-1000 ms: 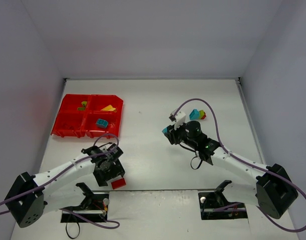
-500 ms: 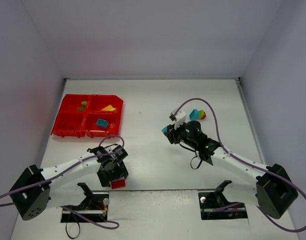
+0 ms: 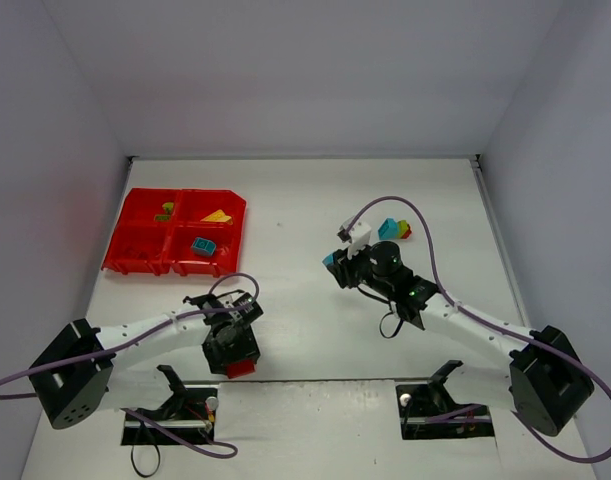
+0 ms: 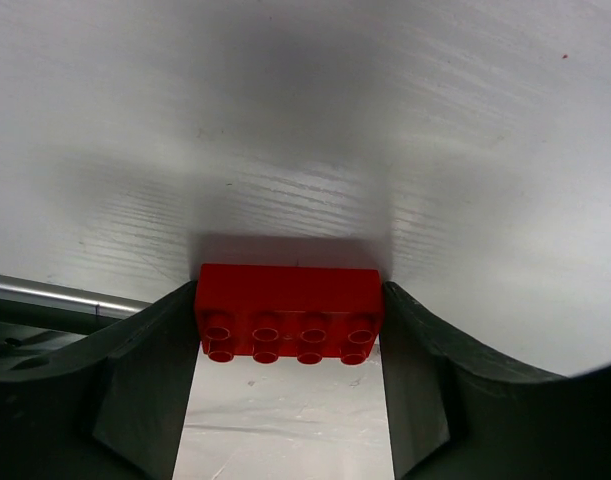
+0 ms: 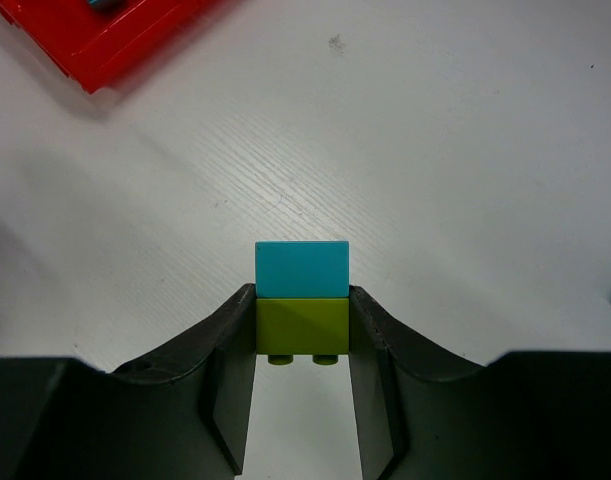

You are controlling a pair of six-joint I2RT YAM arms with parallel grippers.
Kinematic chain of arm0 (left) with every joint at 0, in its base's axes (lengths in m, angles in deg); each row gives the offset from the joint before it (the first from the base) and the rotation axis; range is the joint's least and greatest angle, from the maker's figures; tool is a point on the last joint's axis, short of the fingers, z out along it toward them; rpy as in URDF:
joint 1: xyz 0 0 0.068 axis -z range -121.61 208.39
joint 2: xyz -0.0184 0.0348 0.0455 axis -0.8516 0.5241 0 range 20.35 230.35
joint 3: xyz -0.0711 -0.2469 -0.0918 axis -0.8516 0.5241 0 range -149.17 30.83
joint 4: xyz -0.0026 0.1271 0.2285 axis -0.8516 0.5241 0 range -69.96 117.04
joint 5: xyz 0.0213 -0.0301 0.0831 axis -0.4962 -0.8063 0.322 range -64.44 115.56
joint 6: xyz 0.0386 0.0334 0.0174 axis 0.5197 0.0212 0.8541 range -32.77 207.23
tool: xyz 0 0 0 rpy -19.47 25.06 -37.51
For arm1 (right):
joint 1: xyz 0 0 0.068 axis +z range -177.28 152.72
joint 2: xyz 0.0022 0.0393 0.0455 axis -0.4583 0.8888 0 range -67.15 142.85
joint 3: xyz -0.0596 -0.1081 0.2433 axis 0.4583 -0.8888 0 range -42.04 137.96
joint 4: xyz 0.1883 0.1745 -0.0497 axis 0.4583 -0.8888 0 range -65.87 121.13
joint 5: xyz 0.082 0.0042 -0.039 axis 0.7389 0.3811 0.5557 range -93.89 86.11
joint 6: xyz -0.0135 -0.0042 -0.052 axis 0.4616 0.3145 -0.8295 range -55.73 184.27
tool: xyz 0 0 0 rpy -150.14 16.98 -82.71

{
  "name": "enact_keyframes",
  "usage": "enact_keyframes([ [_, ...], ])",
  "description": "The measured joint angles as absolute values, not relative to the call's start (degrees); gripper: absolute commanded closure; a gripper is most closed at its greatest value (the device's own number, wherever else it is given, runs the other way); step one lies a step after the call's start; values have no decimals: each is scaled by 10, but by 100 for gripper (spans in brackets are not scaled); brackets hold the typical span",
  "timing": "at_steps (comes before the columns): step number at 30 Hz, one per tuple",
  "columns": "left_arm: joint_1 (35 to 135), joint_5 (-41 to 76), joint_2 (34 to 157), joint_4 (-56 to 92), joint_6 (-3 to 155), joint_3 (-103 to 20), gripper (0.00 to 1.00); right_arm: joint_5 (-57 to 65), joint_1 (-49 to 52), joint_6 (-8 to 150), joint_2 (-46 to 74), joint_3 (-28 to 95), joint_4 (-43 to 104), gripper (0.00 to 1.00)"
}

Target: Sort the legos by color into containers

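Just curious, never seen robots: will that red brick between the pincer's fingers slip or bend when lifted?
Probably stiff: the red brick is blocky moulded plastic. Its smooth ends could slip, though the left pincer flanks them squarely. Lying flat, it likely won't roll.

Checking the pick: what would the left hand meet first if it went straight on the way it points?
Probably the table: the red brick already lies on it between the left hand's fingers; depth is unclear.

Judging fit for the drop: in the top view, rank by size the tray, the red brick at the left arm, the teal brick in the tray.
1. tray
2-3. red brick and teal brick: they look alike, and the red one is partly hidden.
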State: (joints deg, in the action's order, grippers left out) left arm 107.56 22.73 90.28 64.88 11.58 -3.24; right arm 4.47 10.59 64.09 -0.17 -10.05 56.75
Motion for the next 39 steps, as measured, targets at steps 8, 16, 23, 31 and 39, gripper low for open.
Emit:
enact_keyframes([
  [8, 1076, 241, 914, 655, 122, -52, 84, 45, 106, 641, 2, -101, 569, 100],
  [16, 1028, 321, 975, 677, 220, -238, 86, 44, 106, 641, 2, -101, 570, 100],
  [23, 898, 349, 1034, 677, 347, -377, 86, 44, 106, 641, 1, -101, 570, 100],
  [31, 698, 359, 1061, 677, 469, -497, 86, 44, 106, 643, -3, -103, 570, 100],
  [39, 533, 344, 1124, 663, 536, -559, 83, 45, 106, 650, -8, -103, 570, 100],
])
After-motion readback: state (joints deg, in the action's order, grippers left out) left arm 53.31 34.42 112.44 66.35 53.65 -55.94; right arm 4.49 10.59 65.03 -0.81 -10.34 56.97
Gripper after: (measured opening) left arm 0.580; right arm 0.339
